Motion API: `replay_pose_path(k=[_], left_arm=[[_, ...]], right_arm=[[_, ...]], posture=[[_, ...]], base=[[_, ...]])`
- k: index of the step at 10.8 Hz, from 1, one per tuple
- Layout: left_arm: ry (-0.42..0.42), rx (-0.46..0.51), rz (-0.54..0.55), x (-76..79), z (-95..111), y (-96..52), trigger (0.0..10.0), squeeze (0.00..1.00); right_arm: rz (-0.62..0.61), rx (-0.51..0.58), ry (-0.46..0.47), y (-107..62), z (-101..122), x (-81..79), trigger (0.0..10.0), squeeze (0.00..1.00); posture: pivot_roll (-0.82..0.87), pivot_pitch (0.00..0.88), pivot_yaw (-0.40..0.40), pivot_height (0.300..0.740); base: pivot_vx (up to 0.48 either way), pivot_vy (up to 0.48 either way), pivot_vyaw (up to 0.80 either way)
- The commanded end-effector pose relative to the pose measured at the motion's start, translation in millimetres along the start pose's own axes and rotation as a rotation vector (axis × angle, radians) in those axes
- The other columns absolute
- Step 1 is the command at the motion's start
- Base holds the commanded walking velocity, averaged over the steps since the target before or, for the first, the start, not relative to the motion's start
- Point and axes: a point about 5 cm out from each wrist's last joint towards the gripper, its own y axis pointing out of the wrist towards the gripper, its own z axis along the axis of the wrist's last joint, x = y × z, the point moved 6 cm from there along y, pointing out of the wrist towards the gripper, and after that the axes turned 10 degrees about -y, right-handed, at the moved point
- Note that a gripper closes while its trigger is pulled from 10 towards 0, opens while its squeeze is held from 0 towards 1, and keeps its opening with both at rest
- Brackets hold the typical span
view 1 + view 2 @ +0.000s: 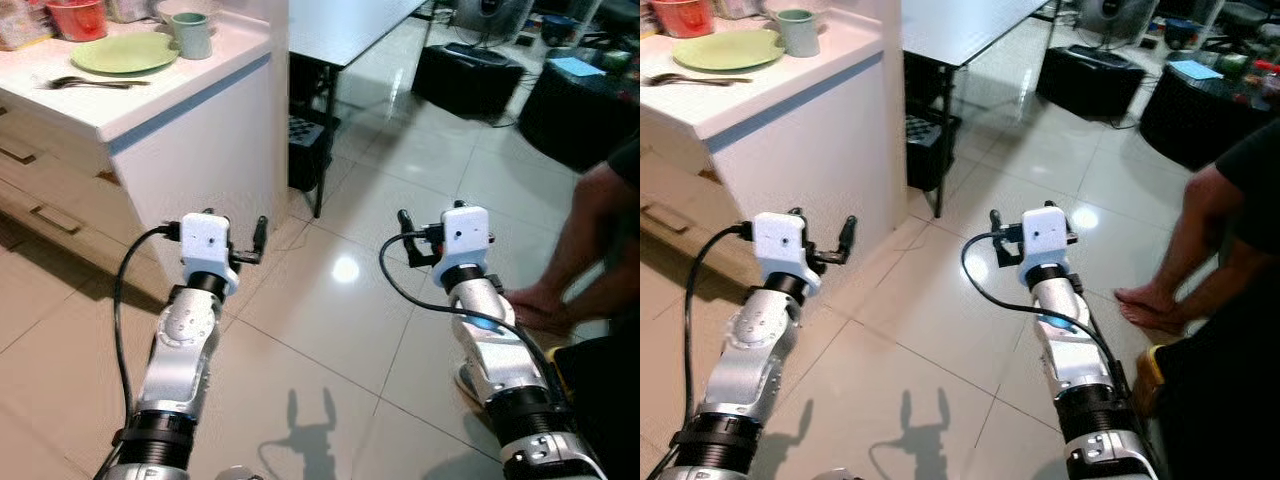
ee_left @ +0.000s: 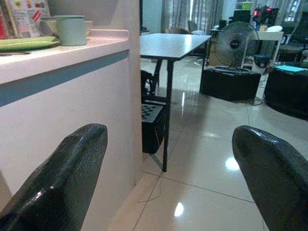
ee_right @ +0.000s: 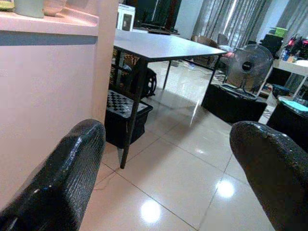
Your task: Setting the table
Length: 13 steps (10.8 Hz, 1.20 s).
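Note:
On the white counter [image 1: 150,105] at the far left lie a green plate [image 1: 125,52], a pale green mug [image 1: 192,35], a red cup [image 1: 78,18] and some cutlery [image 1: 85,83]. A white table [image 1: 345,25] stands just beyond the counter. My left gripper [image 1: 235,228] hangs open and empty in front of the counter's side wall, below its top. My right gripper [image 1: 432,218] is open and empty over the tiled floor, pointing toward the table. In the left wrist view the mug [image 2: 71,30] and plate [image 2: 26,43] sit above the fingers [image 2: 62,178].
A person crouches at the right, a hand [image 1: 540,305] near the floor beside my right arm. A black crate [image 1: 305,150] sits under the table. A black box [image 1: 468,78], a fan [image 2: 234,44] and a dark round table [image 1: 580,110] stand farther back. Glossy tiles lie between.

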Motion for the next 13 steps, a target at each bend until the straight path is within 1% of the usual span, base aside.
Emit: replay_pose_path(k=[1, 3, 4, 5, 6, 8, 9, 10, 13], left_arm=[[0.009, 0.005, -0.015, 6.8, 0.0, 1.3, 10.0, 0.0], [0.004, -0.002, -0.022, 7.4, -0.3, 1.1, 10.0, 0.0], [0.043, -0.001, -0.01, 5.3, -0.6, 1.3, 10.0, 0.0], [0.111, -0.004, 0.016, 1.3, -2.9, 1.2, 10.0, 0.0], [0.083, -0.031, -0.008, 4.2, -7.1, 0.7, 10.0, 0.0], [0.104, -0.021, -0.002, 4.2, -5.8, 0.9, 10.0, 0.0], [0.13, -0.023, 0.013, 2.6, -6.4, 2.6, 10.0, 0.0], [0.135, -0.028, 0.018, 2.4, -6.6, 3.4, 10.0, 0.0], [0.121, -0.051, -0.02, 8.7, -10.9, 3.8, 10.0, 0.0]], right_arm=[[-0.004, -0.017, -0.008, -0.7, -4.4, 5.2, 10.0, 0.0], [-0.002, -0.017, -0.009, -1.3, -4.5, 4.7, 10.0, 0.0], [0.0, -0.017, -0.008, -1.5, -4.6, 4.3, 10.0, 0.0], [0.002, -0.018, -0.006, -2.0, -5.0, 3.4, 10.0, 0.0], [0.006, -0.02, -0.004, -3.2, -6.0, 1.7, 10.0, 0.0], [0.011, -0.023, -0.004, -4.3, -6.8, 1.3, 10.0, 0.0], [0.012, -0.025, -0.006, -4.6, -7.3, 1.4, 10.0, 0.0], [0.013, -0.026, -0.006, -5.0, -7.7, 1.8, 10.0, 0.0], [0.019, -0.033, -0.011, -6.5, -10.4, 1.6, 10.0, 0.0]], posture=[[0.13, 0.0, -0.052, 0.74], [0.13, 0.0, -0.054, 0.74], [0.13, 0.0, -0.053, 0.74], [0.13, 0.0, -0.051, 0.74], [0.13, 0.0, -0.048, 0.74], [0.13, 0.0, -0.046, 0.74], [0.13, 0.0, -0.046, 0.74], [0.12, 0.0, -0.045, 0.74], [0.12, 0.0, -0.046, 0.74]], base=[[0.0, -0.469, 0.0], [0.0, -0.458, 0.0], [0.0, -0.424, 0.0], [0.0, 0.0, 0.0], [0.0, 0.0, 0.0], [0.0, 0.0, 0.0], [0.0, 0.0, 0.0], [0.0, 0.0, 0.0], [0.0, 0.0, 0.0]])
